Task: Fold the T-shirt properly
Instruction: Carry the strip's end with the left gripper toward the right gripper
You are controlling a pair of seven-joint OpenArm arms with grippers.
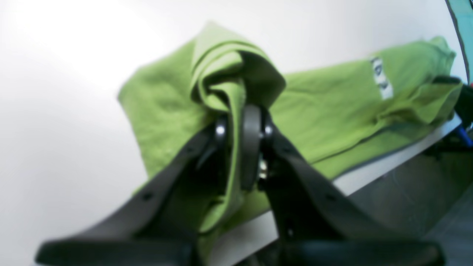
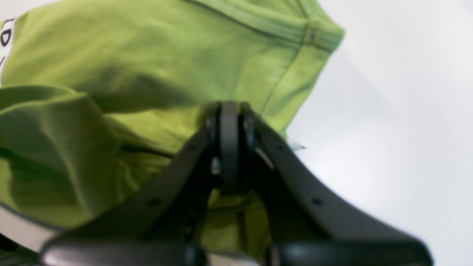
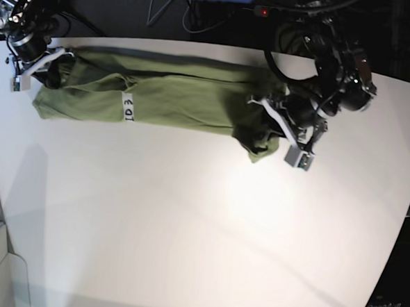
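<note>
The T-shirt [image 3: 181, 93], stretched along the white table [image 3: 201, 223], is pinched at opposite ends by the closed left gripper [image 1: 240, 129] and closed right gripper [image 2: 229, 114].

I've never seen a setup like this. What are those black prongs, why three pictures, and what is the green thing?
It is a robot with two arms over a white table. One picture looks down from above; the other two come from cameras on each wrist, so the black prongs are the arms' own pincers seen up close. The green thing is a T-shirt, lying in a long band with a white label. The left gripper is pinched shut on a bunched end of it; the right gripper is shut on the other end.
</note>
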